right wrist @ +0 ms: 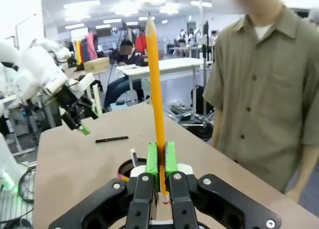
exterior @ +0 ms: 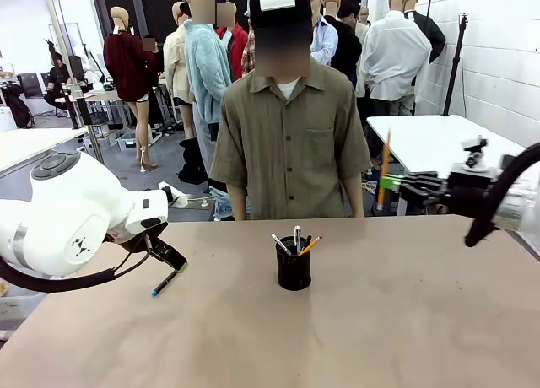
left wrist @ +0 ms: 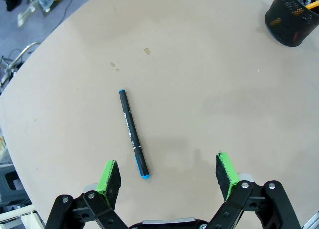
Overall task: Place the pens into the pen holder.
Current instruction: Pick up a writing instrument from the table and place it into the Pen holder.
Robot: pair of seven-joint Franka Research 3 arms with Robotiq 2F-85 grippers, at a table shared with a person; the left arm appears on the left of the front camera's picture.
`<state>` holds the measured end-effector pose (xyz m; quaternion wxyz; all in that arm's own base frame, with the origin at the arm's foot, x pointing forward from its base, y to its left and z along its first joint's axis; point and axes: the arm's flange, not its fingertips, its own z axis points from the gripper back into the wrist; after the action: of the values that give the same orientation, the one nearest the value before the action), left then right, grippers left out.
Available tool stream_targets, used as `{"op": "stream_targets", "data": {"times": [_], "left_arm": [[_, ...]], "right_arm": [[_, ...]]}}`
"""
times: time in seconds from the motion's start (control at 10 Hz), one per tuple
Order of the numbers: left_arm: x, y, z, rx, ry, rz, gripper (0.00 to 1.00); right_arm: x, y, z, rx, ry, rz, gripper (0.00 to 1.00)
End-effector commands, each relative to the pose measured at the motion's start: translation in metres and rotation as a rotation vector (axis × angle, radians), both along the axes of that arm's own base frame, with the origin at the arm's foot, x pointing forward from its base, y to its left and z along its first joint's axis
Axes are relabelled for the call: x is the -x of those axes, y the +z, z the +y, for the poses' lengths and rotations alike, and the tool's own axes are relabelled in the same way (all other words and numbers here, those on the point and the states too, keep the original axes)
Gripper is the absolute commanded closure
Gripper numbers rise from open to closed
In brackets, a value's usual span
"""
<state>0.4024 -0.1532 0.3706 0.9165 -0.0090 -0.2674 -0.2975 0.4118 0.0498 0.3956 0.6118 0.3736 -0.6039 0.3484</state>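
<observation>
While the left gripper (left wrist: 167, 162) gapes, pen (left wrist: 132, 132) lies beside one pad (left wrist: 109, 181); apparently untouched.

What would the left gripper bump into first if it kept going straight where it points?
Most likely the dark pen lying flat on the table. The left gripper is open and points down at it, with the pen off-centre between its fingers, so it might meet bare table just beside it instead.
</observation>
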Motion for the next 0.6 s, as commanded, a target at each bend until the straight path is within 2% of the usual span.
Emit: {"op": "stream_targets", "data": {"times": [0.0,0.2,0.5], "left_arm": [[0.0,0.0,0.002,0.004,0.004,0.0,0.0],[0.0,0.0,0.002,0.004,0.004,0.0,0.0],[0.0,0.0,0.002,0.004,0.004,0.0,0.0]], "right_arm": [[0.0,0.003,0.047,0.009,0.051,0.036,1.0],[-0.02,0.004,0.091,0.039,0.128,0.059,1.0],[-0.033,-0.001,0.139,0.1,0.212,0.09,1.0]]}}
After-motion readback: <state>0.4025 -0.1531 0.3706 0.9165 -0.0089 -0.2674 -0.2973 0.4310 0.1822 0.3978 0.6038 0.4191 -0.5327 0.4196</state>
